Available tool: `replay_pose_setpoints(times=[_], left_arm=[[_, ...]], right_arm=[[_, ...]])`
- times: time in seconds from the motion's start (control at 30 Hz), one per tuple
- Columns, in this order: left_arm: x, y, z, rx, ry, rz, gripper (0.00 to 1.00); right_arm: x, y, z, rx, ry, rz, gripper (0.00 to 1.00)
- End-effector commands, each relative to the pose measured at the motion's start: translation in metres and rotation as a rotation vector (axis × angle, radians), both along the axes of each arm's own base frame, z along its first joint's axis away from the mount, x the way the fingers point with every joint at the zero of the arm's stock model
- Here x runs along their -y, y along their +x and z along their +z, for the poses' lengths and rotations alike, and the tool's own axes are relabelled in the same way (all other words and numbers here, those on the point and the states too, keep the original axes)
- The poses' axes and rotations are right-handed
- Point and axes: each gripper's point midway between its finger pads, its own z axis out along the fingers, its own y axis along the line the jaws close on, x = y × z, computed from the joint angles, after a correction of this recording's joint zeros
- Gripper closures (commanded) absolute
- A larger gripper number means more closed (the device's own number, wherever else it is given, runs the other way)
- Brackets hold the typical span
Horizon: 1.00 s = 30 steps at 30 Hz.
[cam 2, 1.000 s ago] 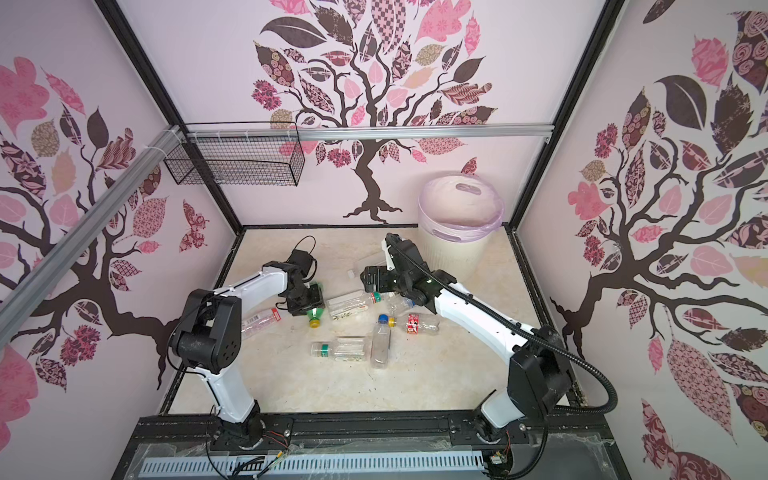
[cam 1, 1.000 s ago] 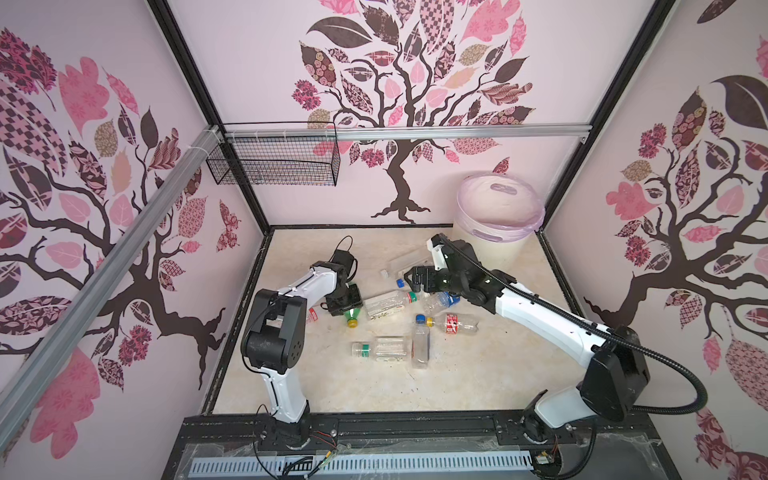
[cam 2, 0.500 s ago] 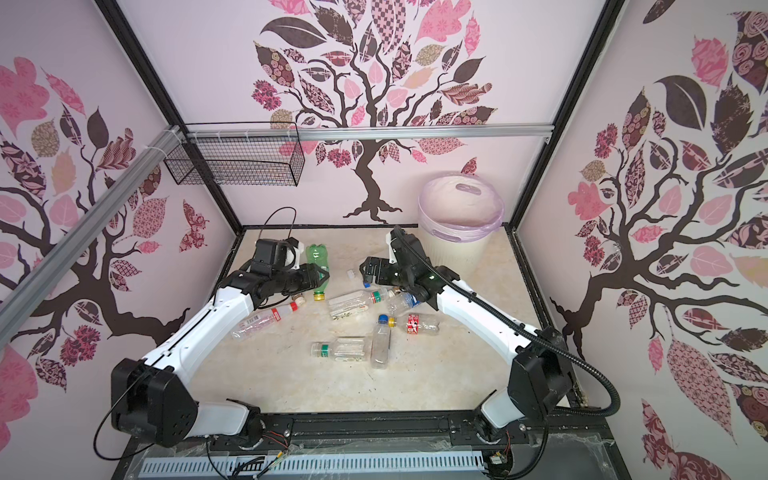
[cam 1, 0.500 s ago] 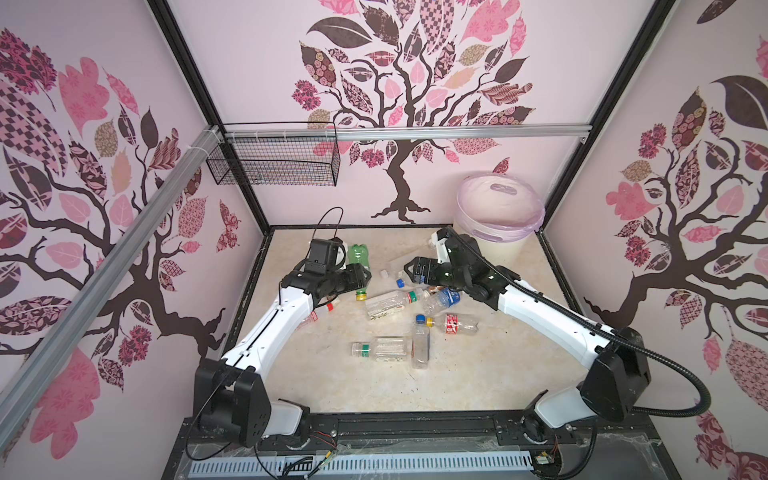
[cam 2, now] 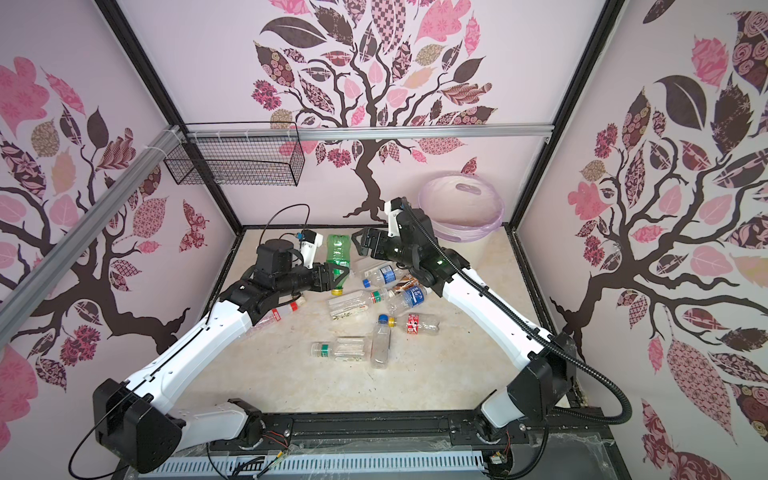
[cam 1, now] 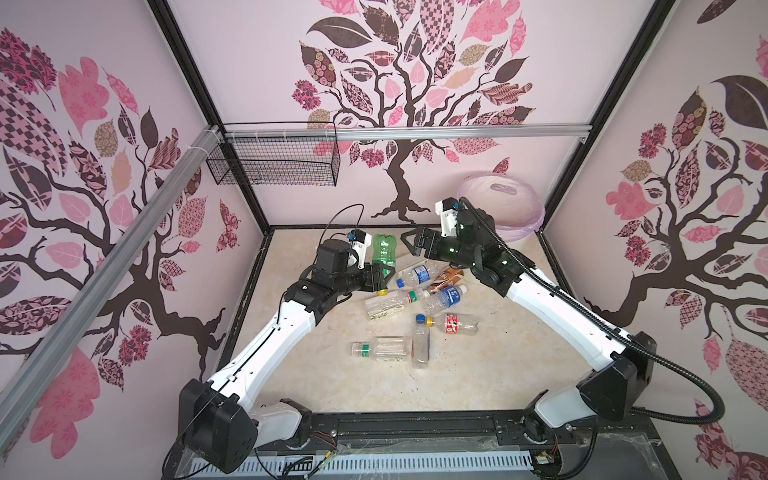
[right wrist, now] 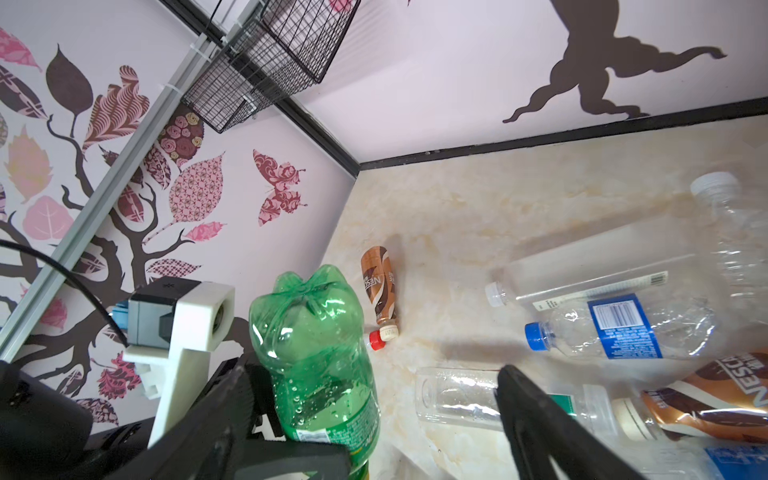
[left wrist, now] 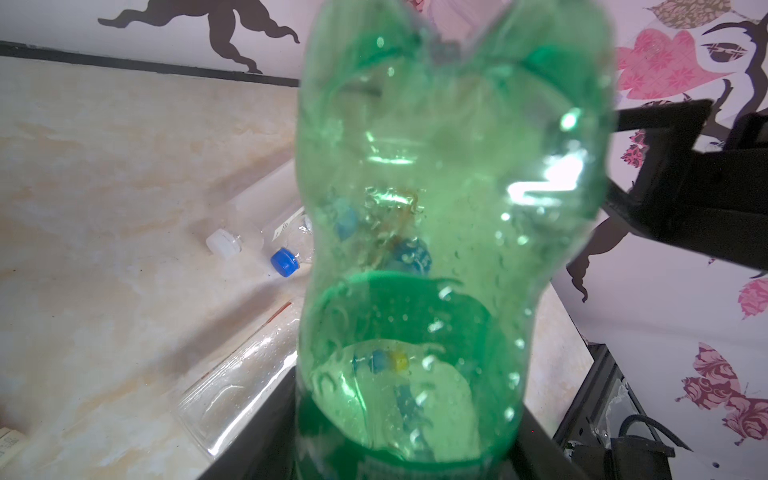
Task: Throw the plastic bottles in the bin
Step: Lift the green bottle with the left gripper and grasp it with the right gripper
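While the left claw point(cam 1: 384, 276) pinches the green bottle point(cam 1: 384, 249), base up, above the bench point(cam 1: 478, 374), a handover seems in hand: the spread right claw point(cam 1: 409, 245) beside it must close before carriage to the corner bin point(cam 1: 536, 212).

Green bottle point(left wrist: 449, 208) gleams: glossy translucent plastic, droplets beading inside. Clear bottles point(cam 1: 384, 348) are thin, crinkled plastic. Floor point(cam 1: 478, 382) is smooth and marble-look with a soft sheen. Wire basket point(cam 1: 274, 166), upper left, is black metal mesh. Bin liner point(cam 1: 528, 216) is filmy lilac plastic.
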Motion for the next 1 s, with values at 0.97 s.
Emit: replay_pose_setpoints(times=[0.97], left_arm=[[0.01, -0.01, 0.004, 0.02, -0.072, -0.055, 0.47]], right_arm=[[-0.073, 0.007, -0.024, -0.02, -0.048, 0.155, 0.36]])
